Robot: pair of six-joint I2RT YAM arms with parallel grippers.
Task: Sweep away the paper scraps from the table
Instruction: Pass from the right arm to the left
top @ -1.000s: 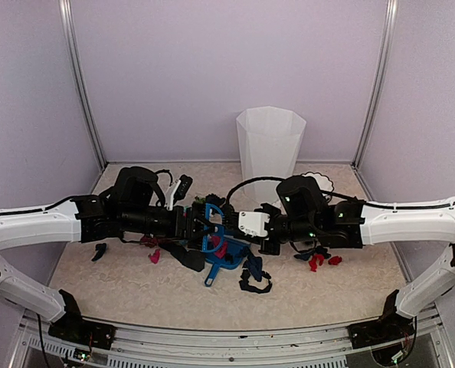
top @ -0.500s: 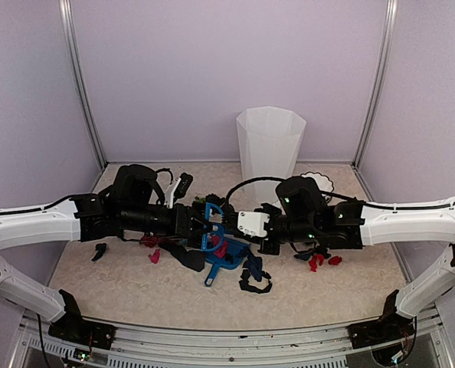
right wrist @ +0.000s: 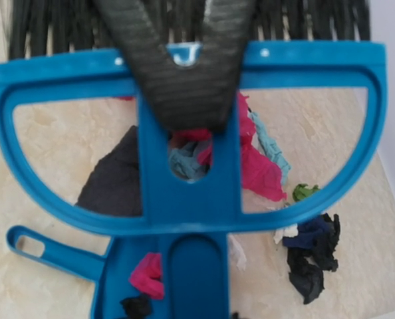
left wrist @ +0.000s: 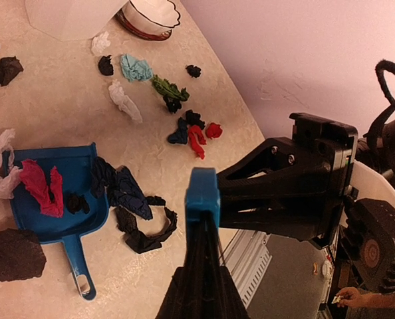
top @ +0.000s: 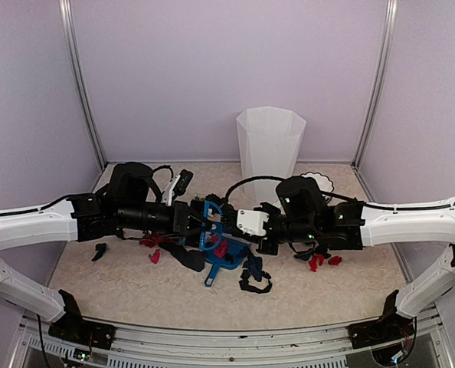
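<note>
A blue brush (top: 210, 222) hangs above the table (top: 120, 284) between my two arms. My left gripper (top: 200, 225) is shut on its middle bar; in the left wrist view the black fingers (left wrist: 203, 266) pinch the brush's blue edge (left wrist: 203, 189). My right gripper (top: 229, 227) is shut on the brush's handle (right wrist: 196, 279); its own fingers are hidden in the right wrist view. Paper scraps lie around: red ones (top: 317, 262), black ones (top: 254, 280), a teal one (left wrist: 136, 68), pink ones (right wrist: 257, 166).
A blue dustpan (top: 224, 261) lies under the brush with red and black scraps in it (left wrist: 41, 189). A tall white bin (top: 270, 149) and a white scalloped bowl (top: 318, 182) stand at the back. The metal front edge (top: 227, 337) runs along the near side.
My left gripper has closed on the brush, which the right gripper was holding before. The right arm has stayed still.
</note>
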